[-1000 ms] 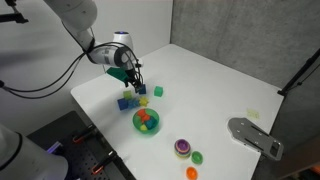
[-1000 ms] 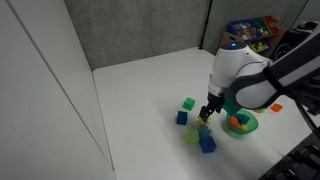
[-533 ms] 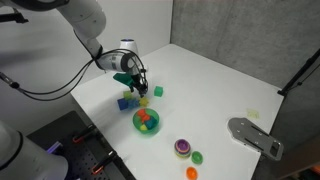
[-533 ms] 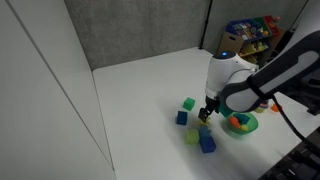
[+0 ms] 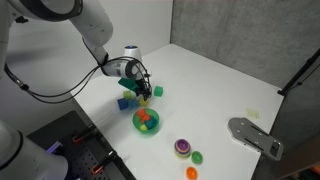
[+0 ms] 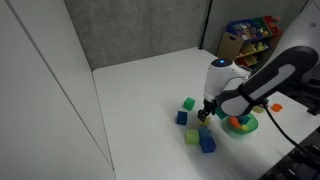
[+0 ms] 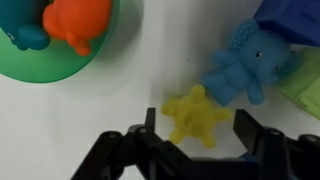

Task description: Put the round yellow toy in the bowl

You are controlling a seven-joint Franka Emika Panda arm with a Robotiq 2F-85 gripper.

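Note:
In the wrist view a yellow star-like toy (image 7: 195, 116) lies on the white table between my two fingers. My gripper (image 7: 197, 128) is open, and its jaws stand on either side of the toy with a small gap to it. The bright-green bowl (image 7: 70, 68) is at the upper left and holds an orange toy (image 7: 76, 20). In both exterior views the gripper (image 5: 141, 95) (image 6: 207, 116) is low over the table, just beside the bowl (image 5: 147, 122) (image 6: 241, 124).
A blue elephant toy (image 7: 240, 64) lies close to the yellow toy, with a blue block (image 7: 296, 20) and a green block (image 7: 306, 88) beyond. More blocks (image 6: 207, 144) (image 6: 188, 103) lie around. A purple-topped piece (image 5: 182, 147) and a grey plate (image 5: 256, 136) are farther off.
The arm has come down and shifted a little toward the bowl, so the gripper now sits lower among the toys. The toys and bowl have not moved.

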